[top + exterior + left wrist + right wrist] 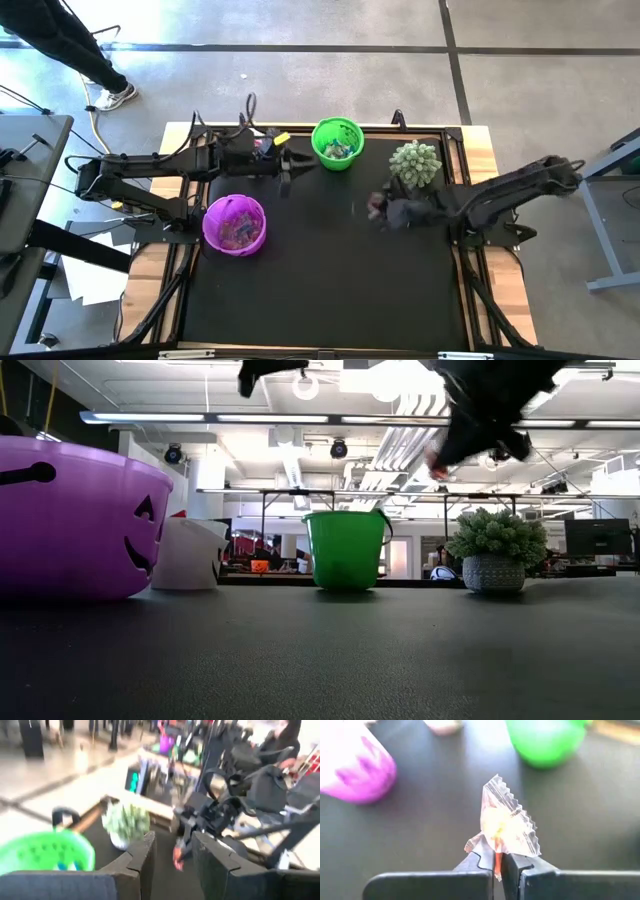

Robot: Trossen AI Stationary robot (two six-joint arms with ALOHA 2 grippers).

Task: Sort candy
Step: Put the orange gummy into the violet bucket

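My right gripper (pixel 498 862) is shut on one candy (pixel 507 822), a sweet in a clear crinkled wrapper with an orange-yellow core. It hangs above the black mat, right of centre (pixel 380 210) and next to the spiky plant (pixel 415 163). My left gripper (pixel 285 172) hovers open beside the green cup (pixel 337 143) with nothing between its fingers (pixel 145 857). The green cup and the purple pumpkin cup (pixel 235 223) both stand on their bases on the mat and hold several candies. My right gripper pinches the candy's wrapper at its twisted lower end (pixel 497 854) between the two fingertips. The fingers slant downward from the table's right side. The rest of the wrapper fans out beyond the fingertips, and the candy is lifted clear of the mat.
A white cup (pixel 190 555) stands at the back between the purple cup (pixel 75 520) and the green cup (pixel 345 550). The potted spiky plant (pixel 497 550) stands at the back right. The near half of the mat (pixel 330 300) is bare.
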